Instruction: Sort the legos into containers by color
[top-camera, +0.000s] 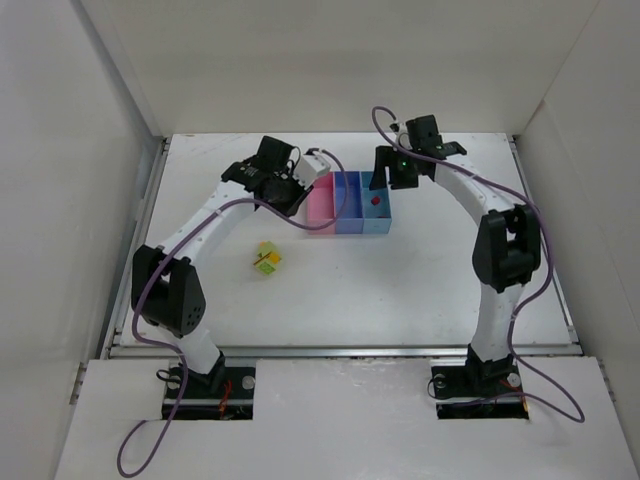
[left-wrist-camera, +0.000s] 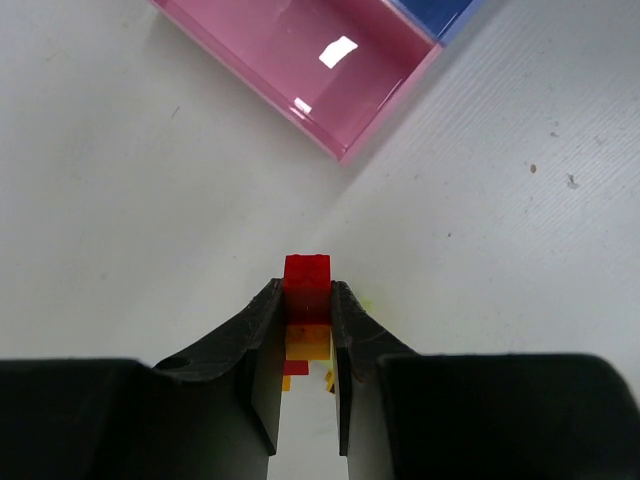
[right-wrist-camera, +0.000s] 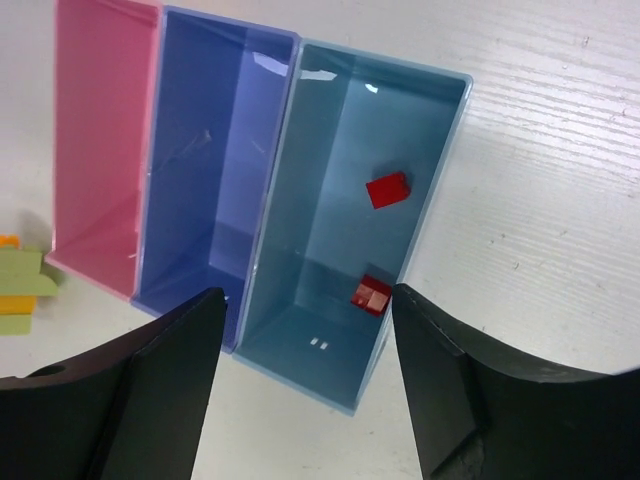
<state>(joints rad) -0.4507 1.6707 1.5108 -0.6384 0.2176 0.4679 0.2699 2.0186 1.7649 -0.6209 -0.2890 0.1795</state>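
My left gripper (left-wrist-camera: 305, 285) is shut on a red lego (left-wrist-camera: 306, 272) and holds it above the table, short of the pink container (left-wrist-camera: 300, 60). In the top view this gripper (top-camera: 292, 200) hangs beside the pink container (top-camera: 318, 210). A small pile of yellow, orange and lime legos (top-camera: 267, 258) lies on the table. My right gripper (right-wrist-camera: 307, 295) is open with nothing between its fingers, above the light blue container (right-wrist-camera: 310, 200). A red lego (right-wrist-camera: 387, 189) lies in that container. A second red lego lies by its wall.
The purple-blue container (right-wrist-camera: 200, 150) sits between the pink one (right-wrist-camera: 100, 130) and the light blue one, with no brick showing in either. High white walls close in the table on three sides. Part of the lego pile (right-wrist-camera: 20, 285) shows at the left edge of the right wrist view.
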